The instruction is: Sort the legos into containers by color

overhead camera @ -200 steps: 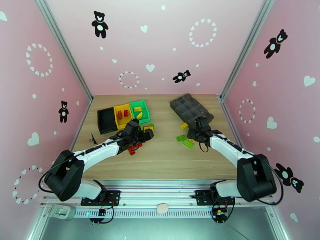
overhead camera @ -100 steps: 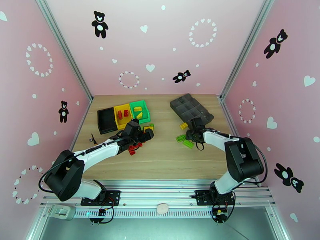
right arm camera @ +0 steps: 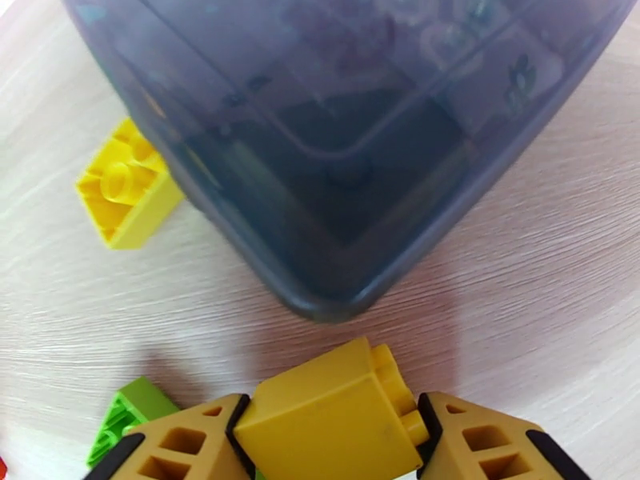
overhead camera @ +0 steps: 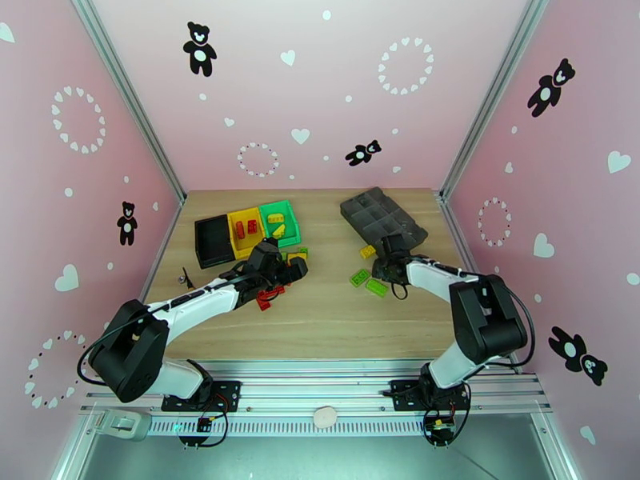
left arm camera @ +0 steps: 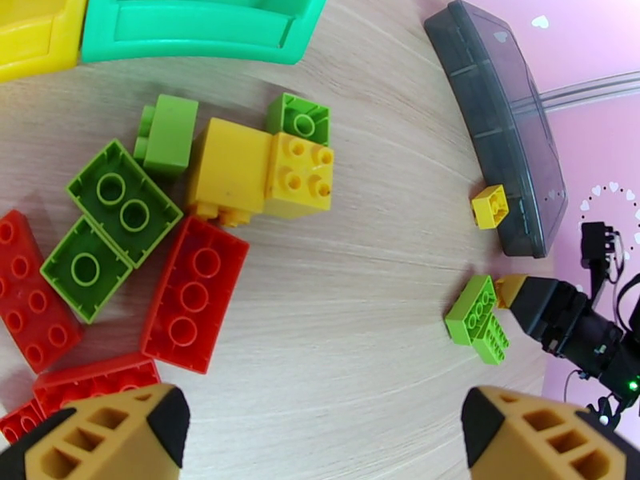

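My right gripper (right arm camera: 332, 430) is shut on a yellow lego (right arm camera: 328, 406) just in front of the grey tray's corner; the top view has this gripper (overhead camera: 390, 270) beside two green legos (overhead camera: 368, 282). A loose yellow lego (right arm camera: 128, 186) lies against the tray. My left gripper (left arm camera: 320, 442) hangs open above a pile of red (left arm camera: 196, 294), green (left arm camera: 124, 202) and yellow legos (left arm camera: 264, 170); from above, that gripper (overhead camera: 290, 270) sits just in front of the containers. The black (overhead camera: 212, 240), yellow (overhead camera: 246, 228) and green (overhead camera: 280, 222) containers stand in a row; the yellow one holds red legos, the green one yellow legos.
The dark grey compartment tray (overhead camera: 382, 216) lies at the back right, its corner close to my right gripper. A small dark object (overhead camera: 185, 276) sits near the table's left edge. Bare wood spreads between the two arms and toward the near edge.
My right gripper has closed on the yellow lego, and the right arm has folded with its elbow raised. The left arm has not moved.
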`<state>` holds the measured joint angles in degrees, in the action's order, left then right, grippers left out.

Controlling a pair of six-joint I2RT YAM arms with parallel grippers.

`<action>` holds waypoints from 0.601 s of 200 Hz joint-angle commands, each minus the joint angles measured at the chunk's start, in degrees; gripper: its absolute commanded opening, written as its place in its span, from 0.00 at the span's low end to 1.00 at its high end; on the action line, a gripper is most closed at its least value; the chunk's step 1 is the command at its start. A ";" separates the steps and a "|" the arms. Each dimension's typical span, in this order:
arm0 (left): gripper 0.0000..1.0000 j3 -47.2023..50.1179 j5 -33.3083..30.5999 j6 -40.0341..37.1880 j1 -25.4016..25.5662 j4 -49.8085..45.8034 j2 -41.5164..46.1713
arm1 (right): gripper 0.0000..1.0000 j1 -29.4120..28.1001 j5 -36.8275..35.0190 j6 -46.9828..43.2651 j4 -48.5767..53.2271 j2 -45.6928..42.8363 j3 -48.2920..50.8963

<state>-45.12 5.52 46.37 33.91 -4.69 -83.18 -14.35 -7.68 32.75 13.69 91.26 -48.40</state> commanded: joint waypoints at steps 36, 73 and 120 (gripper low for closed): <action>0.98 -3.52 -1.75 -2.56 -1.56 -3.61 2.64 | 0.51 -5.13 -0.18 -0.33 3.13 -8.72 -0.36; 0.98 -5.25 -0.50 -3.91 -6.27 -5.73 3.50 | 0.50 -12.57 -0.80 0.62 3.80 -7.72 -5.00; 0.99 -5.69 1.88 -5.15 -13.77 -7.54 4.65 | 0.49 -21.55 0.95 1.02 3.68 2.78 -18.39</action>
<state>-49.95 5.34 42.81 23.62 -9.98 -79.96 -32.86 -7.64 33.08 16.88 88.51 -59.68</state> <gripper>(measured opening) 0.985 0.499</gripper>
